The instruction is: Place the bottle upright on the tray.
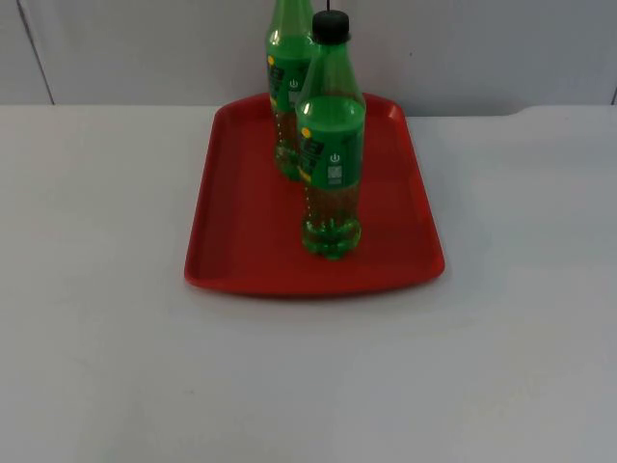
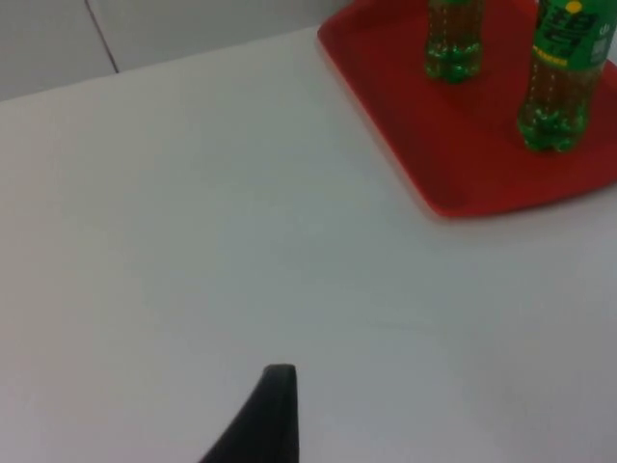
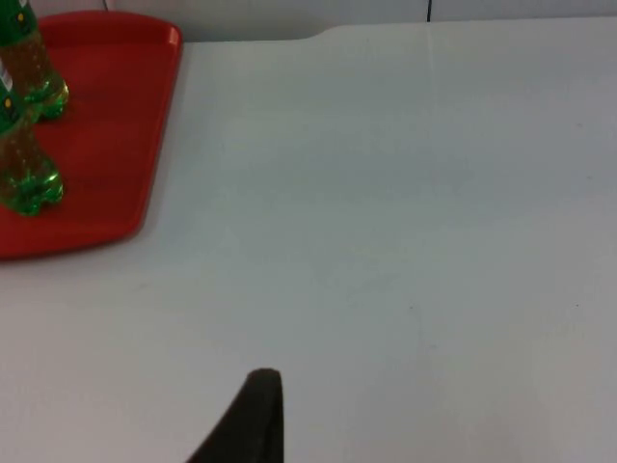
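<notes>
two green clear-plastic bottles are seen standing upright on the red plastic tray on the white desk: the black-capped near bottle and a far bottle just behind it. smooth, tall, liquid-weighted bodies are judged tippy; a hold at the labelled middle would suit. the left gripper and the right gripper wait over bare desk, touching nothing; their spread cannot be told.
</notes>
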You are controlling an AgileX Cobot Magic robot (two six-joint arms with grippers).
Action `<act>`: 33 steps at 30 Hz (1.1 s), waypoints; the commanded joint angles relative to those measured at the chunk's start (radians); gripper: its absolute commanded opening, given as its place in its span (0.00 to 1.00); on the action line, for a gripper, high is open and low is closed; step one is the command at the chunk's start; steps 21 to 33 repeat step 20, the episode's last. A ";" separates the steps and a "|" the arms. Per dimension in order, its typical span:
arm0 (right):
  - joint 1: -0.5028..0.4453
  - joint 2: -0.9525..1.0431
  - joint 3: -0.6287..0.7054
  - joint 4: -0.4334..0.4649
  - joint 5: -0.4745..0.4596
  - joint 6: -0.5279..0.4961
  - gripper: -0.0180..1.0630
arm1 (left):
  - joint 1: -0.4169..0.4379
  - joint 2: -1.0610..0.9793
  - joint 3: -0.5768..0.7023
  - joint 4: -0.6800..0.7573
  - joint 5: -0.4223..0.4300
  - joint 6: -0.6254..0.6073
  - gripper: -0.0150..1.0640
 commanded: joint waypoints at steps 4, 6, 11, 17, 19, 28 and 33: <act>-0.005 -0.003 0.002 0.003 -0.008 -0.001 0.99 | 0.054 -0.004 0.005 0.007 -0.006 0.000 0.99; -0.005 -0.003 0.002 0.003 -0.008 -0.001 0.99 | 0.096 -0.004 0.005 0.007 -0.006 0.000 0.99; -0.005 -0.003 0.002 0.003 -0.008 -0.001 0.99 | 0.165 -0.004 0.005 0.007 -0.006 0.000 0.99; -0.005 -0.003 0.002 0.003 -0.008 -0.001 0.99 | 0.257 -0.004 0.005 0.007 -0.006 0.000 0.99; -0.005 -0.003 0.002 0.003 -0.008 -0.001 0.99 | 0.272 -0.004 0.005 0.007 -0.006 0.000 0.99; -0.005 -0.003 0.002 0.003 -0.008 -0.001 0.99 | 0.284 -0.004 0.005 0.007 -0.006 0.000 0.99; -0.005 -0.003 0.002 0.003 -0.008 -0.001 0.99 | 0.284 -0.004 0.005 0.007 -0.006 0.000 0.99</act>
